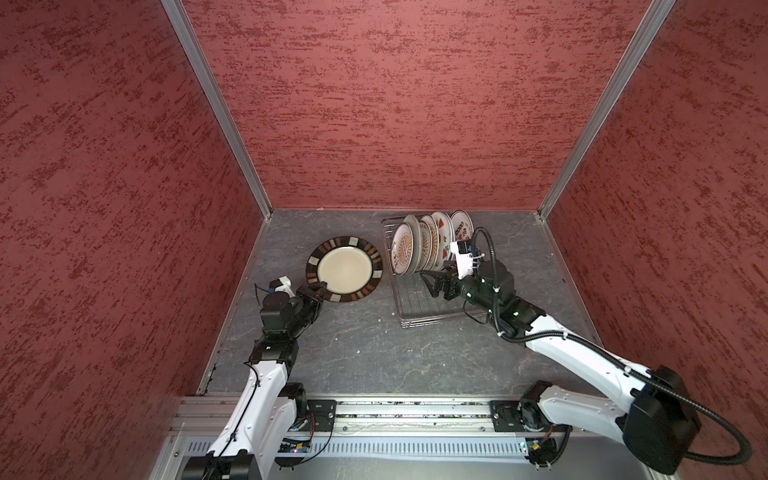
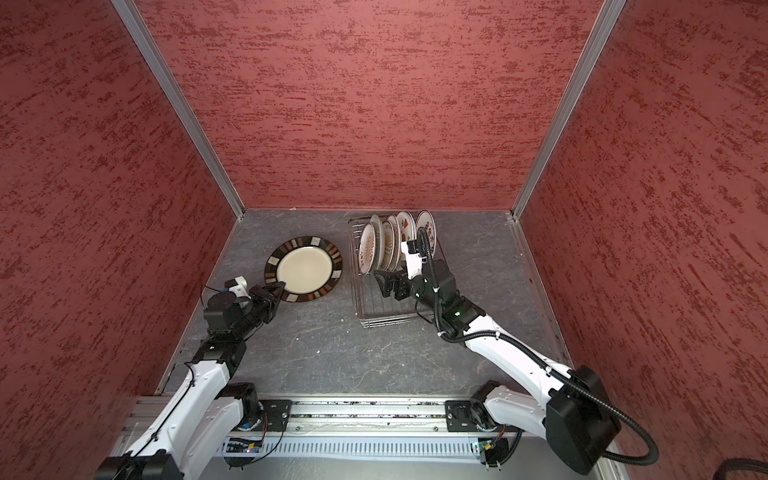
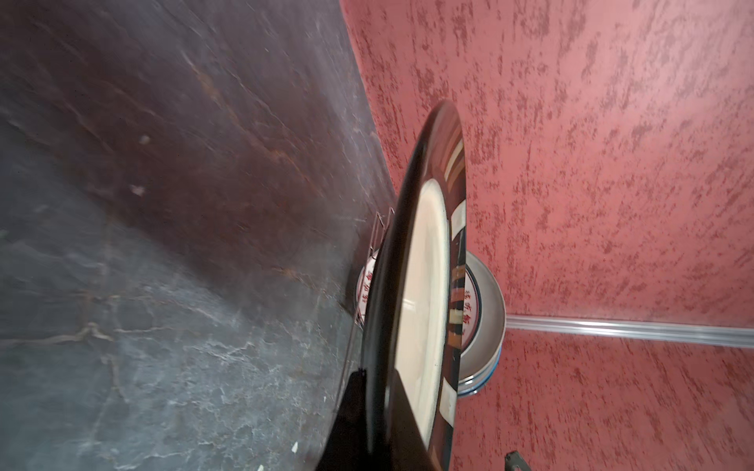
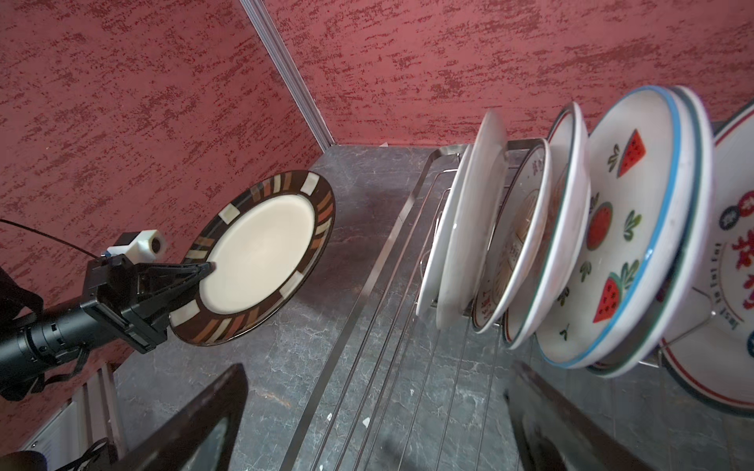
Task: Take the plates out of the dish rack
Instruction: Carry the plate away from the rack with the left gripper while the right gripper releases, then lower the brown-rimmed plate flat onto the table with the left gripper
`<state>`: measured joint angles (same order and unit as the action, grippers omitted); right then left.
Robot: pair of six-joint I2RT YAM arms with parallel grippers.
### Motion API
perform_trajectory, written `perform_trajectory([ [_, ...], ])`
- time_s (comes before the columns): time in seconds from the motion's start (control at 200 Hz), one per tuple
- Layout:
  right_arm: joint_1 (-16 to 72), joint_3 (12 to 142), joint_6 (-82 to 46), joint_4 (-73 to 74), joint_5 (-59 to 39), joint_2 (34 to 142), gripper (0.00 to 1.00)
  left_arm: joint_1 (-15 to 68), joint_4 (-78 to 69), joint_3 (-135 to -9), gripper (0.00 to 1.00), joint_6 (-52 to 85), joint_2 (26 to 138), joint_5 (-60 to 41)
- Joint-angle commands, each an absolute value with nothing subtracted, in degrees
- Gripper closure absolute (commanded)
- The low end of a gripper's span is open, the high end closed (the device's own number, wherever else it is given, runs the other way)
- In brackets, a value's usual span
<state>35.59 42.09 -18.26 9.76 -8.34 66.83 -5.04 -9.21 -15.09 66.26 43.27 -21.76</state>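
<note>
**One plate out, the rest still racked**

The left hand (image 1: pixel 321 287) is clamped on the rim of the big striped plate (image 1: pixel 344 269). It holds the plate tilted over the tabletop (image 1: pixel 374 353), just left of the dish rack (image 1: pixel 419 316), and the plate looks not yet set down. At least five smaller plates (image 1: pixel 424 243) stand on edge at the rack's far end, leaning close together. The right hand (image 1: pixel 427 284) hangs wide open over the rack's bare near half, just short of the nearest plate. Tight gaps and upright prongs will likely make each grab fiddly.
</note>
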Motion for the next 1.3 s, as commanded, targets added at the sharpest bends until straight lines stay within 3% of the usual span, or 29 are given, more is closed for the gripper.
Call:
perform_trajectory([
  [0.0,36.6,46.2,-15.5,13.0,-10.4,69.9,0.01,-6.7,-18.7,-15.4,1.00,67.2,41.2,-21.8],
  [0.125,38.0,49.0,-15.9,12.1,-1.4,73.6,0.01,-8.3,-19.5,-13.9,1.00,66.8,42.2,-19.6],
  [0.311,39.6,50.0,-12.7,17.3,-9.0,76.9,0.02,-9.6,-21.9,-12.2,1.00,66.9,44.7,-16.5],
  [0.591,42.3,58.4,-10.0,12.5,-3.8,85.8,0.01,-9.8,-26.3,-12.4,1.00,68.0,52.2,-13.7],
  [1.298,43.0,73.9,-13.9,10.0,-16.3,105.0,0.01,-9.3,-35.9,-15.9,1.00,69.6,71.6,-3.2],
])
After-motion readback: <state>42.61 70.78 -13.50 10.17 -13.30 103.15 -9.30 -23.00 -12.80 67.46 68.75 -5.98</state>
